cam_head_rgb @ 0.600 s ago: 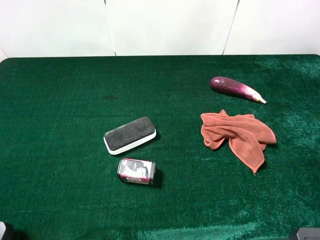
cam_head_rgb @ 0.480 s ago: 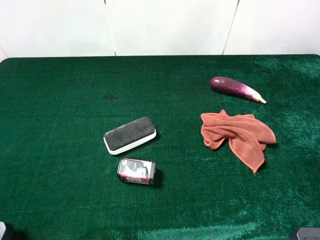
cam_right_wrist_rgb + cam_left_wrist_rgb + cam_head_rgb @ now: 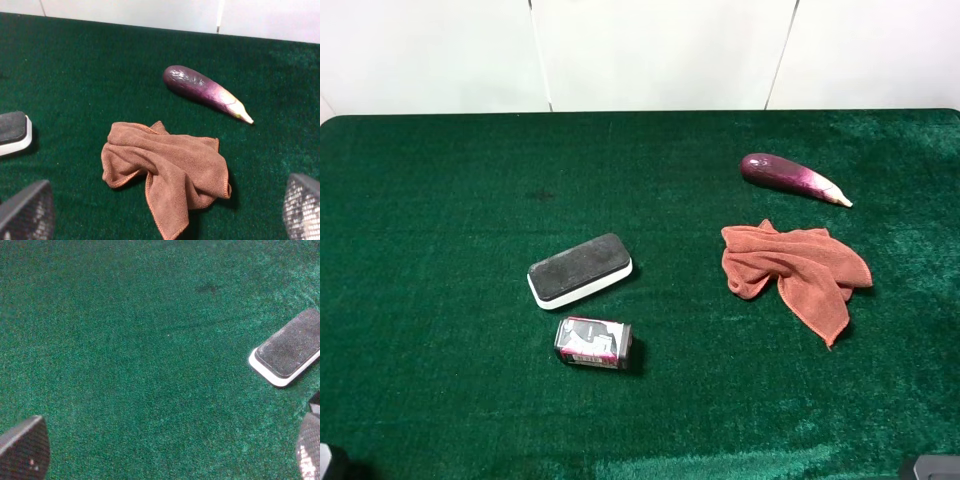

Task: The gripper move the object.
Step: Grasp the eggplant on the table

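From the high camera, shows the eggplant [image 3: 792, 177] lying far right on the green table [image 3: 440, 200], apart from the orange cloth [image 3: 795, 270] just nearer; places the eraser block [image 3: 580, 268] mid-table, a small can [image 3: 593, 342] nearer still.

On the left wrist, shows the left gripper [image 3: 165, 455] spread wide, gripping nothing, over bare table beside the eraser block.

On the right wrist, shows the right gripper [image 3: 165, 215] likewise wide apart and empty, eggplant beyond the cloth, untouched.
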### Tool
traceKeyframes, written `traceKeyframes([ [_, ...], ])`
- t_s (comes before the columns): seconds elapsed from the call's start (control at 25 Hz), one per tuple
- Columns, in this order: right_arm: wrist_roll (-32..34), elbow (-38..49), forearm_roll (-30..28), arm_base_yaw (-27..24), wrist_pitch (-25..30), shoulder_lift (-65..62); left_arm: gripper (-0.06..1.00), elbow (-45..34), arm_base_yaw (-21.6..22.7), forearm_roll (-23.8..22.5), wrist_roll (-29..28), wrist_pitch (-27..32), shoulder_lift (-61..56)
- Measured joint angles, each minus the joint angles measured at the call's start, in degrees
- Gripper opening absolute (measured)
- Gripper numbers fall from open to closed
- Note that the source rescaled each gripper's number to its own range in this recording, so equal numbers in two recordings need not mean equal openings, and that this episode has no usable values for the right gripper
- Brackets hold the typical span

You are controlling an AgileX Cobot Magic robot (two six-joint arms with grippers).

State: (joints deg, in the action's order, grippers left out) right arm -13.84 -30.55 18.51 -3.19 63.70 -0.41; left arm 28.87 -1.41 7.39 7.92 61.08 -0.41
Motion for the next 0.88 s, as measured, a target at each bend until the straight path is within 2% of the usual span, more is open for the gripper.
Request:
traceKeyframes([
  [0.56, 0.0, 0.0, 0.0, 0.0, 0.0, 0.0, 1.0, 0.0, 0.0, -0.1, 0.9, 0.0, 0.1],
  [0.88, 0.0, 0.0, 0.1, 0.0, 0.0, 0.0, 1.0, 1.7, 0.0, 1.7, 4.7, -2.9, 9.1],
])
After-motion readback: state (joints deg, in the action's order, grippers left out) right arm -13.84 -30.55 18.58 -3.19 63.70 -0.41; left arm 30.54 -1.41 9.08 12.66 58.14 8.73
